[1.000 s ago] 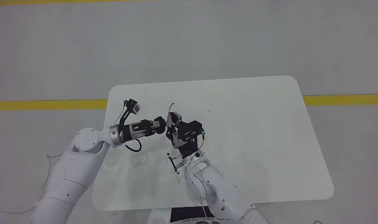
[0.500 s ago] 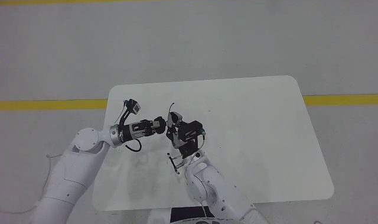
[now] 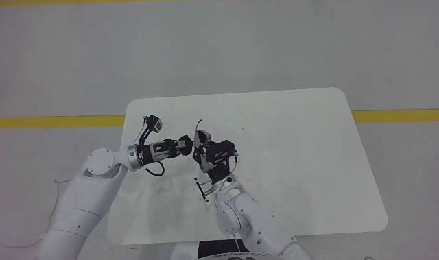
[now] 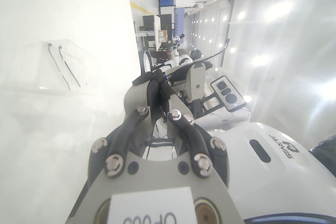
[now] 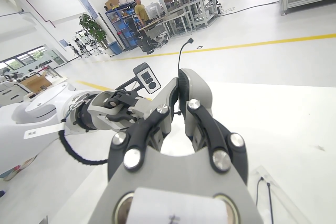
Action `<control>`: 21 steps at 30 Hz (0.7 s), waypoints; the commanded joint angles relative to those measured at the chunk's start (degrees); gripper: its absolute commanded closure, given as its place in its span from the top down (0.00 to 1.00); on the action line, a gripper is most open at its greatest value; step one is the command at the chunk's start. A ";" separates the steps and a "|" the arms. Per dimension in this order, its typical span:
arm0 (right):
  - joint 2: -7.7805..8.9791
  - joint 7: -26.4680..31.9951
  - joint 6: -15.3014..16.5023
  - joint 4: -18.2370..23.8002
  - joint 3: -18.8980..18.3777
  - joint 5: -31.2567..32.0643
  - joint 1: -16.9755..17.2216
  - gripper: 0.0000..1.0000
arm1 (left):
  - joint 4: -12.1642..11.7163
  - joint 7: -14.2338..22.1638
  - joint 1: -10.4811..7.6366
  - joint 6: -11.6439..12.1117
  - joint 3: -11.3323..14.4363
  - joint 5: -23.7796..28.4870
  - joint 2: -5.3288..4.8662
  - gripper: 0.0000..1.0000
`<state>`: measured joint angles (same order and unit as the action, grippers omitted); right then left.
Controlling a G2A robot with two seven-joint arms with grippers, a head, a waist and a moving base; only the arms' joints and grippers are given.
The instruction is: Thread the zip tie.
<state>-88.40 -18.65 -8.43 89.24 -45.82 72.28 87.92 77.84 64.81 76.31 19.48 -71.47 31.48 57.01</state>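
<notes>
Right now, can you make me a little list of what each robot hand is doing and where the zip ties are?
Right gripper: shut on the zip tie, head end sticking up
Left gripper: shut on what looks like the tie's other end, right beside the right gripper
Spare ties: two, lying in a clear tray on the table
Threaded: cannot tell

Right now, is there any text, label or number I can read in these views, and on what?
Upside-down label behind the left gripper: cut by the edge, not readable whole.
Cropped label behind the right gripper: a faint mark, unreadable.
Small tag on the left arm: too small to read.
</notes>
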 commanded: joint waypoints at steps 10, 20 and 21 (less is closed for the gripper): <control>-0.02 0.15 -0.09 0.03 -0.05 0.59 0.22 0.00 | 0.00 0.00 0.00 0.00 0.00 0.00 0.00 0.00; -0.05 1.27 0.39 -0.54 0.03 0.79 0.11 0.00 | 0.00 0.00 0.00 0.00 0.00 0.00 0.00 0.00; -0.05 1.37 0.42 -0.58 0.03 0.85 0.09 0.00 | 0.00 0.00 0.00 0.00 0.00 0.00 0.00 0.00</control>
<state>-88.44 -17.36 -8.03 88.69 -45.79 73.08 88.03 77.84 64.81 76.31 19.48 -71.47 31.48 57.01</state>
